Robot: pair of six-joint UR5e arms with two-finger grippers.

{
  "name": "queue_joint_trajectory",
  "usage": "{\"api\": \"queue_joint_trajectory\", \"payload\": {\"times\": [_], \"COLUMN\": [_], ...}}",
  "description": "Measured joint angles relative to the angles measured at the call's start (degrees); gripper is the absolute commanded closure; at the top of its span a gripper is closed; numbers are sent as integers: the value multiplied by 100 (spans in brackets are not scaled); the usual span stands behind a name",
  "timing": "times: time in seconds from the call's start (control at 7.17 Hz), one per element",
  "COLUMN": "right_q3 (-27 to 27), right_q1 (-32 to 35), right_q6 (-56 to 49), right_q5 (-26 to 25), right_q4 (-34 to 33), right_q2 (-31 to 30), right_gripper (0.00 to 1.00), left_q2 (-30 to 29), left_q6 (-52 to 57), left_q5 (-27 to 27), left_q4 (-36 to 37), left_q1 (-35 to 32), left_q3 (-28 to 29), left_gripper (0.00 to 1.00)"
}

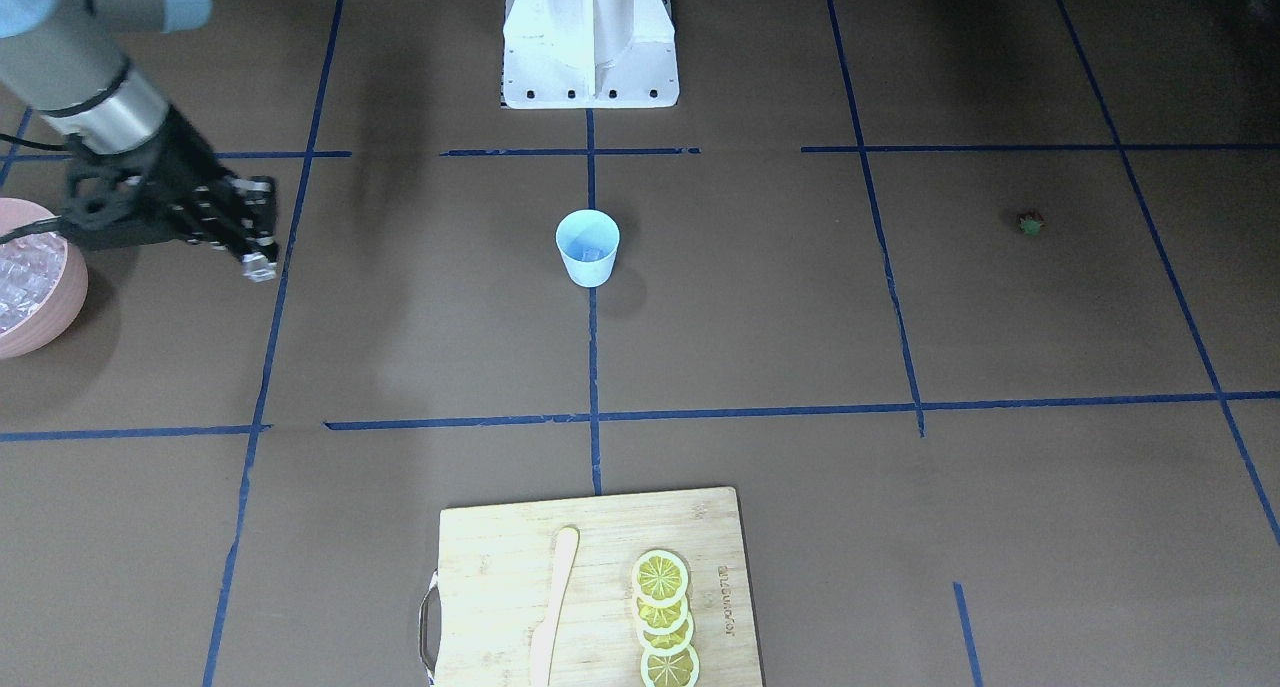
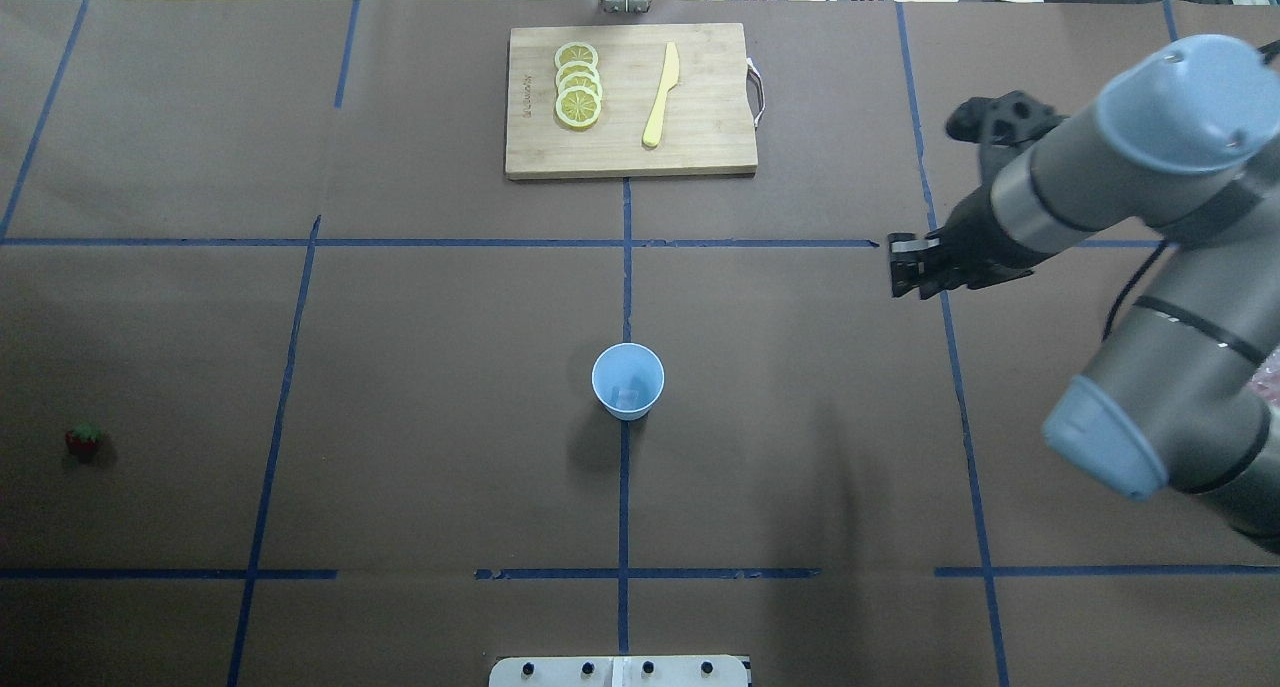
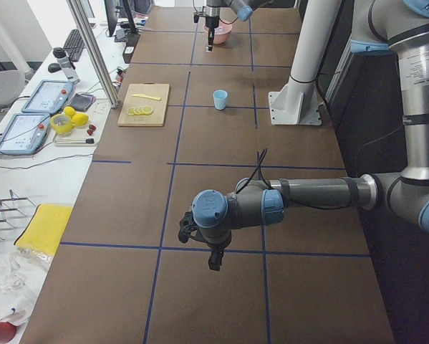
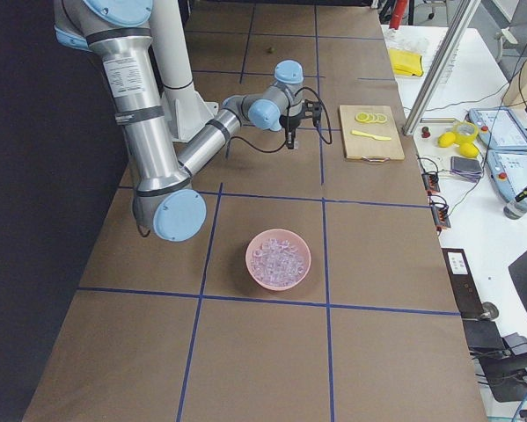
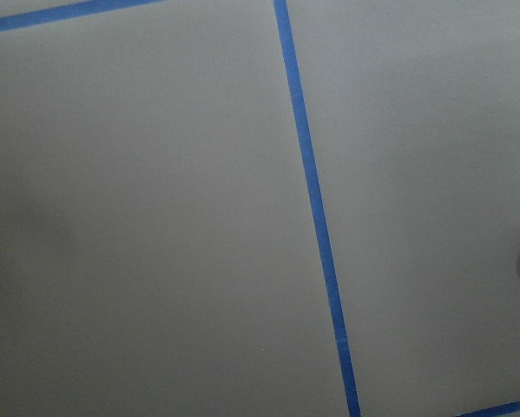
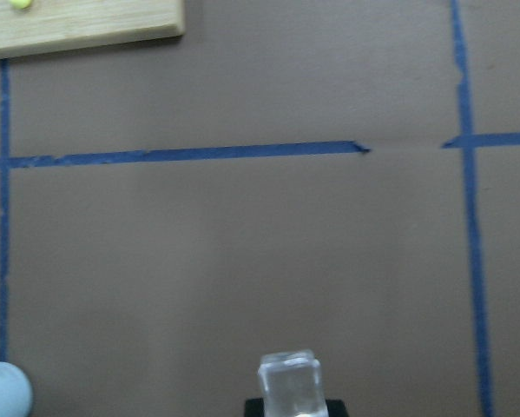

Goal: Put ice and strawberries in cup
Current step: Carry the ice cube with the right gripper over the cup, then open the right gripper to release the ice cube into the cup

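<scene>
The light-blue cup [image 2: 627,379] stands upright at the table's middle, with a pale glassy piece in its bottom. It also shows in the front view [image 1: 588,247]. My right gripper [image 2: 905,265] is shut on a clear ice cube [image 6: 289,387] and hovers between the pink bowl and the cup, well apart from the cup. The tiny red strawberry [image 2: 84,440] lies alone on the table far on my left side. My left gripper [image 3: 213,259] shows only in the exterior left view, above the table; I cannot tell whether it is open or shut.
A pink bowl [image 1: 70,292] full of ice cubes [image 4: 279,258] stands at my right end of the table. A wooden cutting board [image 2: 700,147] with lemon slices [image 2: 578,85] and a yellow knife [image 2: 660,97] lies at the far middle edge.
</scene>
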Motion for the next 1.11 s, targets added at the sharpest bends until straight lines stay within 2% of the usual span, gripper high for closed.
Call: {"api": "queue_joint_trajectory", "payload": {"times": [0.14,0.42,0.56,0.7,0.84,0.98,1.11], "right_q3": [-129,-966,-1394,-1584,-1655,-1670,-1661], "right_q1": [-561,-1434,-1716,-1875,-1951,-1976,-1987], "right_q6": [574,1593,1853,1957,1993,1990,1957], "right_q5": [-532,-1402,-1642,-1747,-1785,-1795,-1795], "right_q4": [-534,-871,-900,-909,-912,-914,-916], "right_q2": [708,1976,2383,2522,2548,2534,2513], "right_gripper": [96,94,93,91,73,1,0], "left_q2": [0,0,0,0,0,0,0], "left_q6": [0,0,0,0,0,0,0], "left_q5": [0,5,5,5,6,6,6], "left_q4": [-1,-1,0,2,6,10,12], "left_q1": [1,1,1,1,1,1,1], "left_q3": [-3,0,5,9,11,15,21], "left_gripper": [0,0,0,0,0,0,0]}}
